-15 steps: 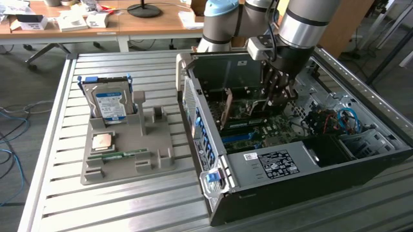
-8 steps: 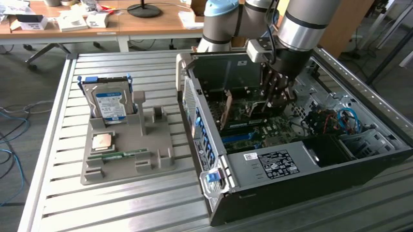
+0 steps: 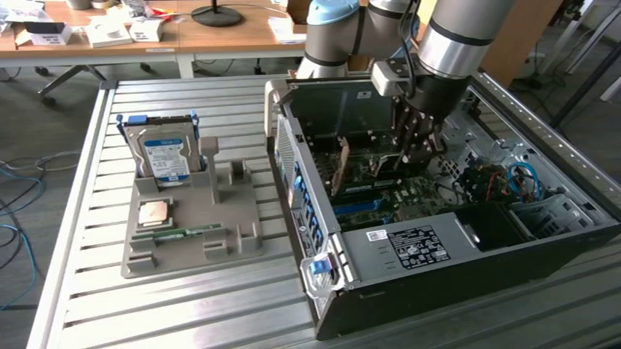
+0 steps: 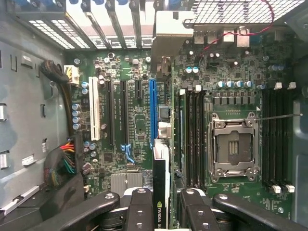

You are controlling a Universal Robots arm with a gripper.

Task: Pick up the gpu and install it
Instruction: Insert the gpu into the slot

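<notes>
In the wrist view the gpu [image 4: 161, 163] appears edge-on as a thin dark card, with its silver bracket [image 4: 169, 33] at the far end by the case's rear slots. My gripper [image 4: 161, 204] is shut on it, one black finger [image 4: 141, 208] on each side of the card. The card hangs just above the motherboard [image 4: 130, 144], lined up beside the long blue expansion slot [image 4: 152, 110]. In the exterior view my gripper [image 3: 419, 149] reaches down inside the open computer case [image 3: 408, 247], over the green board.
A grey holder [image 3: 194, 233] on the slatted table at the exterior view's left carries a hard drive [image 3: 167, 156], a processor chip [image 3: 155, 212] and a memory stick [image 3: 179, 234]. Case walls surround my gripper. Cable bundles [image 4: 62, 163] and the processor socket [image 4: 233, 147] flank the slot.
</notes>
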